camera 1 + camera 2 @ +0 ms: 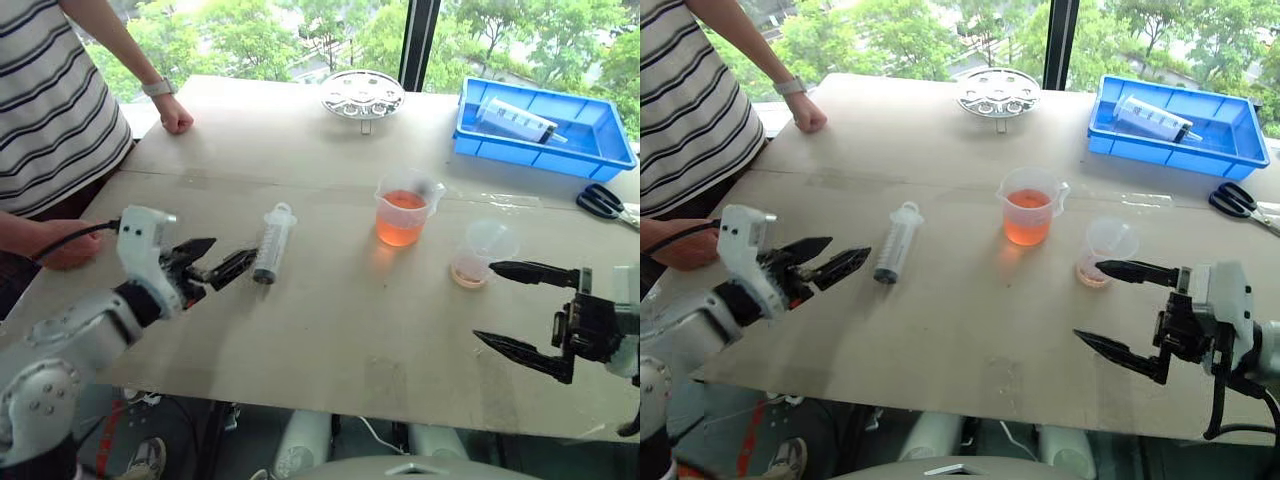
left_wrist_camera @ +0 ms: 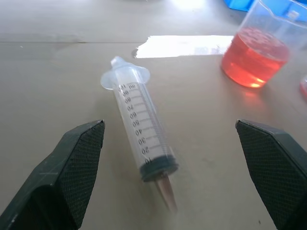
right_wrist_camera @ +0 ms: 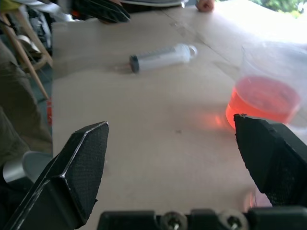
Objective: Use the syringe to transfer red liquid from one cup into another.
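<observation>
Syringe: your syringe (image 1: 272,243) lies flat on the table (image 1: 330,330), toward its left edge; tip toward the near edge, flange toward the far edge; nothing holds it.
Left gripper: your left gripper (image 1: 213,258) hovers just beside the syringe's tip end, on its left; jaws spread wide and empty; in the left wrist view the barrel lies between the two fingers (image 2: 72,167).
Right gripper: your right gripper (image 1: 1118,308) hangs near the table's near right corner; jaws wide, empty.
Beaker: the handled beaker (image 1: 402,210) with red liquid (image 1: 400,222) stands mid-table, well right of the syringe.
Small cup: the small cup (image 1: 480,252) stands just right of the beaker; your right gripper's upper finger (image 1: 530,271) is near it.
</observation>
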Robot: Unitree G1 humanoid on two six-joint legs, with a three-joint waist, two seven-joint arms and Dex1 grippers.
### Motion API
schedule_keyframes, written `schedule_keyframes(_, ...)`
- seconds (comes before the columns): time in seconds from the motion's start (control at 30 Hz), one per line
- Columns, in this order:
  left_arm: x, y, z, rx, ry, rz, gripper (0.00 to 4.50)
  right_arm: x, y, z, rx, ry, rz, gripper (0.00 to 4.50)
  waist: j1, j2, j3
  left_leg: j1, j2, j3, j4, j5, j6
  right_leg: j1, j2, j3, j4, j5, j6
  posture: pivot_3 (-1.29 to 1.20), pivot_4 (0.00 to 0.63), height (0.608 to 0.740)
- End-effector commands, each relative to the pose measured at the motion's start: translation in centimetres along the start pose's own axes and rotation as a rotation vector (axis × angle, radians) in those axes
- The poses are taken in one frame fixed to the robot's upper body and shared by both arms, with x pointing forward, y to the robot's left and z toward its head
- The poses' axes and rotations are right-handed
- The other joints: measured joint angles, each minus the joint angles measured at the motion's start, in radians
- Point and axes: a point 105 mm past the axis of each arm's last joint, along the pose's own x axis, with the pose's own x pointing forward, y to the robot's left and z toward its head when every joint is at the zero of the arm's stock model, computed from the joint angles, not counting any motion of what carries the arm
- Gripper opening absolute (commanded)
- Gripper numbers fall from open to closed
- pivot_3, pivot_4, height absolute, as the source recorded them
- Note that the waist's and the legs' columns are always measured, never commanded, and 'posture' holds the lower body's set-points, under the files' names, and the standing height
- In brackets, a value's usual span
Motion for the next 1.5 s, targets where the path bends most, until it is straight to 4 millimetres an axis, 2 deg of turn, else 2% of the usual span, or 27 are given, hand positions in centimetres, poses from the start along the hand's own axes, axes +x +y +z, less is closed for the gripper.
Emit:
schedule_keyframes(0.03, 1.3, 1.1, 0.8, -0.003, 0.125, 0.117, 4.46, 1.4, 0.1, 1.0, -0.019, -0.025, 0.069, 4.5, 0.0, -0.001, 0.0, 0.0, -0.001, -0.001, 0.001, 0.0, 0.0, -0.001, 0.0, -0.001, 0.001, 0.0, 0.0, 0.0, 0.15, 0.74)
schedule_keyframes(0.13, 3.2, 1.1, 1.2, -0.101, 0.228, 0.078, 4.46, 2.3, -0.2, 1.5, -0.03, -0.043, 0.101, 4.5, -0.001, -0.003, 0.001, -0.002, -0.003, -0.002, 0.001, 0.001, -0.001, -0.001, 0.003, -0.006, 0.001, 0.0, 0.001, 0.0, 0.15, 0.74)
schedule_keyframes(0.2, 4.6, 1.5, 1.2, -0.113, 0.306, 0.109, 4.46, 2.7, -0.2, 1.5, -0.032, -0.032, 0.13, 4.5, -0.003, -0.003, 0.0, -0.001, -0.004, -0.002, 0.001, 0.001, -0.001, -0.001, 0.004, -0.006, 0.002, 0.001, 0.001, 0.0, 0.15, 0.74)
schedule_keyframes(0.3, 6.7, 0.9, 2.3, -0.129, 0.384, 0.092, 4.46, 3.2, -0.4, 1.6, -0.05, -0.034, 0.157, 4.5, -0.002, -0.006, 0.002, -0.003, -0.004, -0.003, -0.001, 0.002, -0.004, -0.002, 0.0, -0.006, 0.001, 0.0, 0.001, 0.0, 0.15, 0.74)
schedule_keyframes(0.4, 7.8, 0.7, 2.3, -0.147, 0.471, 0.102, 4.46, 3.3, -0.9, 1.8, -0.075, -0.039, 0.152, 4.5, -0.002, -0.006, 0.002, -0.004, -0.005, -0.005, -0.001, 0.003, -0.006, -0.002, 0.0, -0.008, 0.001, 0.0, 0.001, 0.0, 0.15, 0.74)
schedule_keyframes(0.5, 8.4, 0.0, 2.5, -0.128, 0.53, 0.088, 4.46, 3.4, -1.1, 1.9, -0.087, -0.037, 0.147, 4.5, -0.004, -0.006, 0.002, -0.003, -0.005, -0.005, -0.001, 0.003, -0.006, -0.002, -0.001, -0.007, 0.001, 0.0, 0.001, 0.0, 0.15, 0.74)
schedule_keyframes(0.63, 8.1, 0.3, 1.8, -0.114, 0.607, 0.113, 4.46, 3.7, -0.9, 2.2, -0.082, -0.039, 0.141, 4.5, -0.005, -0.006, 0.002, -0.004, -0.005, -0.006, -0.001, 0.004, -0.007, -0.002, -0.002, -0.005, 0.001, 0.0, 0.001, 0.0, 0.15, 0.74)
schedule_keyframes(0.9, 8.1, -0.1, -0.5, -0.065, 0.7, 0.133, 4.46, 4.2, -1.1, 3.1, -0.051, -0.07, 0.126, 4.5, 0.0, -0.006, 0.002, -0.004, -0.005, -0.007, -0.002, 0.005, -0.009, -0.002, -0.002, -0.005, 0.002, 0.001, 0.001, 0.0, 0.15, 0.74)
schedule_keyframes(1.0, 8.5, -0.5, -1.4, -0.068, 0.716, 0.134, 3.63, 4.4, -1.1, 3.1, -0.048, -0.069, 0.127, 4.5, 0.001, -0.006, 0.002, -0.004, -0.005, -0.008, -0.002, 0.005, -0.009, -0.002, -0.003, -0.005, 0.001, 0.001, 0.001, 0.0, 0.15, 0.74)
schedule_keyframes(1.13, 8.6, -0.5, -2.5, -0.062, 0.731, 0.143, 1.97, 4.4, -1.1, 3.0, -0.039, -0.068, 0.116, 4.5, 0.0, -0.004, 0.001, -0.004, -0.006, -0.007, -0.002, 0.005, -0.009, -0.002, -0.003, -0.005, 0.001, 0.0, 0.001, 0.0, 0.15, 0.74)
schedule_keyframes(1.2, 8.4, -0.4, -2.6, -0.063, 0.723, 0.143, 1.4, 4.5, -1.1, 3.0, -0.027, -0.069, 0.108, 4.5, 0.0, -0.003, 0.0, -0.004, -0.006, -0.007, -0.002, 0.005, -0.009, -0.002, -0.003, -0.005, 0.002, 0.0, 0.001, 0.0, 0.15, 0.74)
schedule_keyframes(1.27, 8.0, -0.1, -2.4, -0.053, 0.703, 0.147, 1.4, 4.7, -1.2, 3.0, -0.016, -0.073, 0.1, 4.5, -0.001, -0.003, 0.0, -0.003, -0.006, -0.007, -0.002, 0.005, -0.009, -0.002, -0.003, -0.005, 0.002, 0.0, 0.001, 0.0, 0.15, 0.74)
schedule_keyframes(1.37, 7.2, 0.2, -0.3, -0.095, 0.578, 0.12, 1.4, 5.0, -1.4, 2.7, 0.033, -0.057, 0.08, 4.5, -0.003, -0.003, 0.0, -0.003, -0.006, -0.007, -0.002, 0.005, -0.009, -0.002, -0.003, -0.004, 0.002, 0.0, 0.001, 0.0, 0.15, 0.74)
schedule_keyframes(1.5, 5.7, -2.0, 5.7, -0.128, 0.198, -0.049, 1.4, 5.0, -3.2, 3.0, 0.001, -0.071, -0.056, 4.5, -0.003, -0.004, 0.001, -0.004, -0.005, -0.007, -0.002, 0.006, -0.01, -0.003, -0.002, -0.005, 0.001, 0.0, 0.0, 0.0, 0.15, 0.74)
